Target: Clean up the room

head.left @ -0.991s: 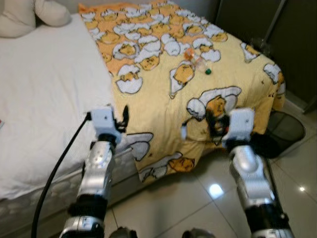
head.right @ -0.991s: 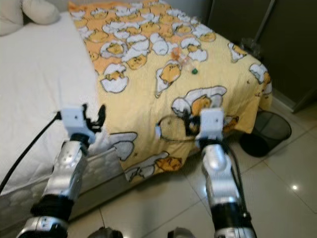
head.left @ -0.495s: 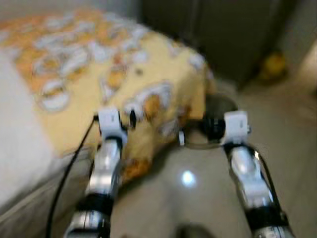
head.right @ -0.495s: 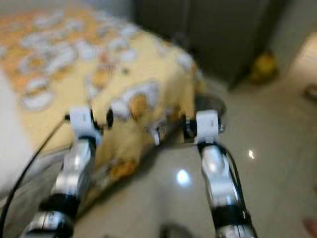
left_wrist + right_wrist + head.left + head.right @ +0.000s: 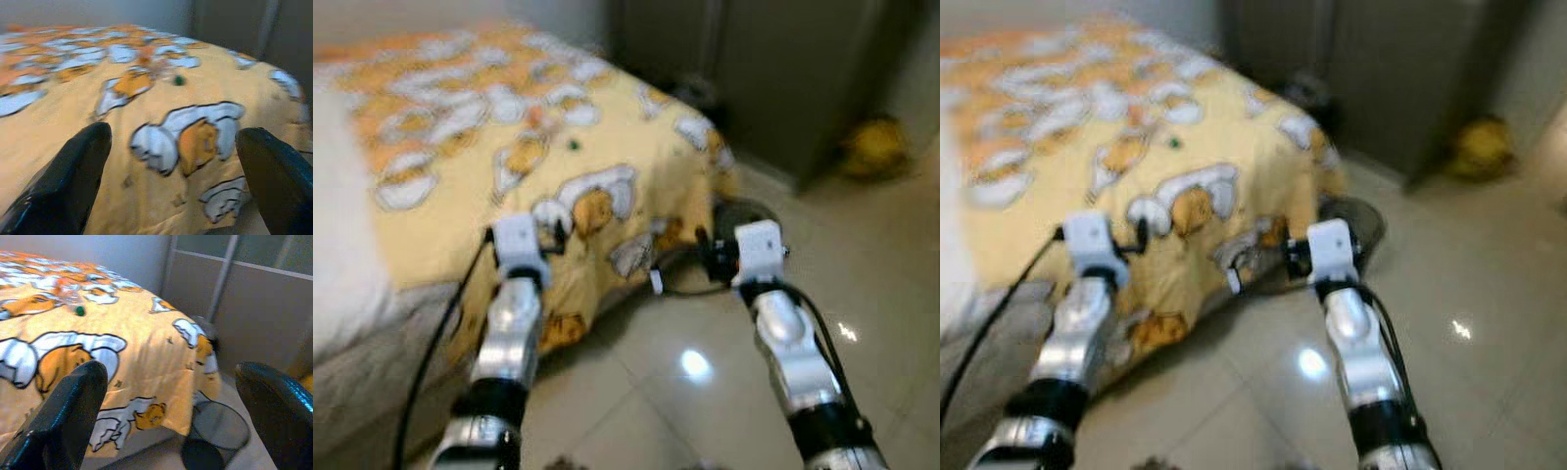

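A: What lies ahead of the left gripper [image 5: 171,161]?
B: The bed [image 5: 440,157]; well beyond its spread, empty fingers, a clear bottle [image 5: 66,291], green cap. Probably light, crushable, slippery: grip mid-body.
A: Right gripper [image 5: 171,406]?
B: Released too.

Bed [image 5: 431,196] ahead left; bin [image 5: 215,431] on floor [image 5: 705,392] beside bed corner; wardrobe [image 5: 773,78] behind.

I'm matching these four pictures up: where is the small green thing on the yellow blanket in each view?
Left eye view: small green thing, upper left of centre.
Right eye view: upper left.
Left wrist view: beyond the large cartoon print.
Right wrist view: beyond the same print.
Shared landmark: the yellow blanket it lies on.
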Robot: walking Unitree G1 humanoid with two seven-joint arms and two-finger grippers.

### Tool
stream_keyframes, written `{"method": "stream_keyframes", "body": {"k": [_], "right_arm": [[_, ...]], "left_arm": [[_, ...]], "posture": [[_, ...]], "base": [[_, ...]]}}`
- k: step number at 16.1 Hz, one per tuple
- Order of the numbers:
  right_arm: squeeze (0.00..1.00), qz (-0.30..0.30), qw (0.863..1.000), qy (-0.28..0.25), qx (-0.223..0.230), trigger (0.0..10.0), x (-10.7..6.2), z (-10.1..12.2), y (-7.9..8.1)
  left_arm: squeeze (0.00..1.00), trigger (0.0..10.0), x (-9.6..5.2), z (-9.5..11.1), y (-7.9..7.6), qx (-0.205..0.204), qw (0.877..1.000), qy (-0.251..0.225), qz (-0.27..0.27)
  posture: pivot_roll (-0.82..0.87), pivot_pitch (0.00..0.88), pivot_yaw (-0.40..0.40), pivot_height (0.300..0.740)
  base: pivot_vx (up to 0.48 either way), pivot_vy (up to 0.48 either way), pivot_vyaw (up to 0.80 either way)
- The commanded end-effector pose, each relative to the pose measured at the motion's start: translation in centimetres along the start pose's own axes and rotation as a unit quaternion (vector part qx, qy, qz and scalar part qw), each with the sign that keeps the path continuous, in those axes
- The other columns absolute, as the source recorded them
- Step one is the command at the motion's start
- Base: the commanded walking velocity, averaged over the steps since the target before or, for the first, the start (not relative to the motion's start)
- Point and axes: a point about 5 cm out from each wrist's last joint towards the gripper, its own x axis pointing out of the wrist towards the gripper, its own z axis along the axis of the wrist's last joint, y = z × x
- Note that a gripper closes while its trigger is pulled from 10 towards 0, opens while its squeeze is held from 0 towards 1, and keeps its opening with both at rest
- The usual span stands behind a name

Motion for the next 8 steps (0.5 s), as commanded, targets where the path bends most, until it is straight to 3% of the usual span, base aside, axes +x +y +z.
{"method": "stream_keyframes", "body": {"k": [1, 3, 4, 7, 8], "right_arm": [[0.0, -0.009, 1.0, 0.01, 0.009, 10.0, -0.3, -0.5, -0.6], [0.0, -0.009, 1.0, 0.017, 0.014, 10.0, -0.7, -1.0, -0.6], [1.0, -0.014, 0.999, 0.024, 0.017, 10.0, -1.0, -1.4, -0.8], [1.0, -0.012, 0.999, 0.026, 0.016, 10.0, -1.2, -1.6, -0.9], [1.0, -0.016, 0.999, 0.03, 0.013, 10.0, -1.3, -1.8, -1.0]], "left_arm": [[0.0, 10.0, -0.1, -0.4, -0.4, -0.003, 1.0, 0.013, 0.004], [0.0, 10.0, -0.3, -0.5, -0.2, 0.004, 1.0, 0.012, 0.007], [1.0, 10.0, -0.4, -0.6, -0.2, -0.01, 1.0, 0.014, 0.004], [1.0, 10.0, -0.2, -0.7, -0.7, 0.002, 1.0, 0.024, 0.0], [1.0, 10.0, -0.1, -0.7, -1.4, 0.046, 0.999, 0.021, -0.015]], "posture": [[-0.14, 0.0, 0.044, 0.731], [-0.14, 0.0, 0.046, 0.731], [-0.14, 0.0, 0.048, 0.731], [-0.15, 0.0, 0.053, 0.731], [-0.16, 0.0, 0.056, 0.731]], "base": [[0.0, -0.472, 0.61], [0.0, -0.472, 0.6], [0.0, -0.461, 0.6], [0.0, -0.461, 0.6], [0.0, -0.45, 0.59]]}}
